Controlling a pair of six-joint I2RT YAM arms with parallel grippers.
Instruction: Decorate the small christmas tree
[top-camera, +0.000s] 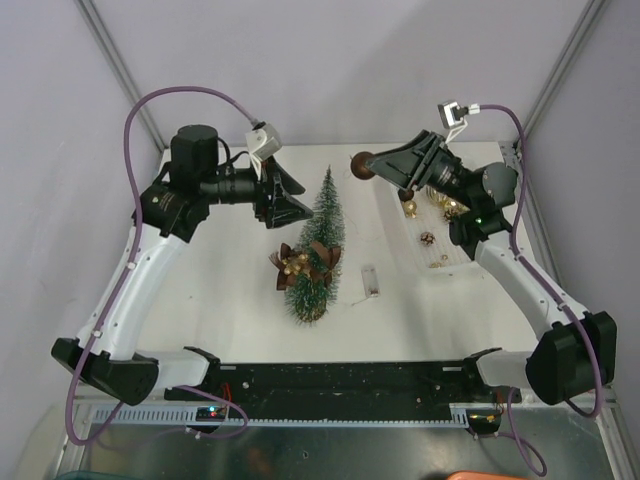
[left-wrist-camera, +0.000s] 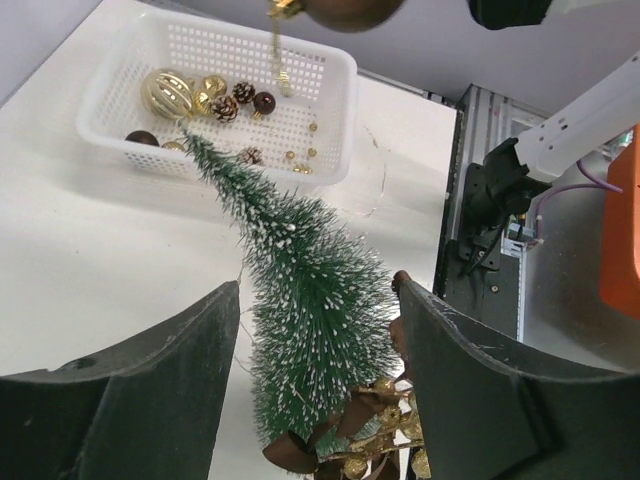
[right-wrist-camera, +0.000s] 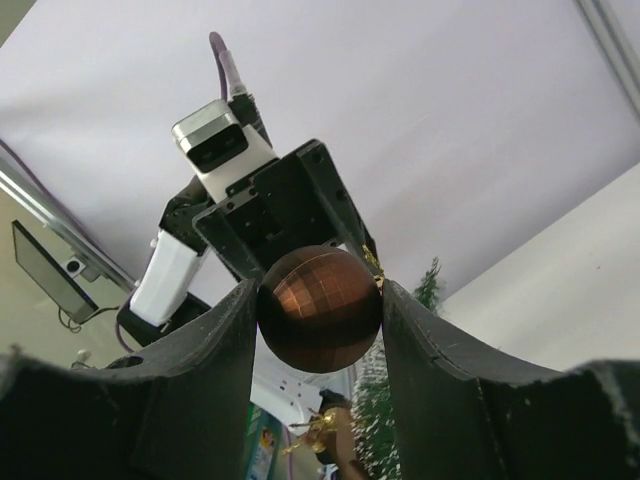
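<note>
Brown bauble (right-wrist-camera: 320, 308) is pinched snug between both fingers of my right claw (top-camera: 364, 164), held up in the air over the far part of the counter (top-camera: 230, 300), a bit right of the tree tip. On the left wrist cam its gold cap and loop poke in at the top of the shot. Left claw (left-wrist-camera: 318, 285) is spread wide and gripping nothing, both fingers left of the small christmas tree (top-camera: 325, 205) with nothing sitting in the gap. The finger on the right of that view is right up against the bristles, can't tell if it actually touches. Tree is about mid-counter, frosted dark green, tip aimed at the far edge on the top cam, and honestly I can't say from these angles if it's dead upright or leaning. It's got a brown ribbon and gold bead cluster (top-camera: 300, 263) on its lower half. White plastic basket (left-wrist-camera: 105, 95) sits over on the right with gold and brown baubles and little pine cones inside, and a small pale box (top-camera: 370, 282) lies on the counter just right of the tree's lower end
</note>
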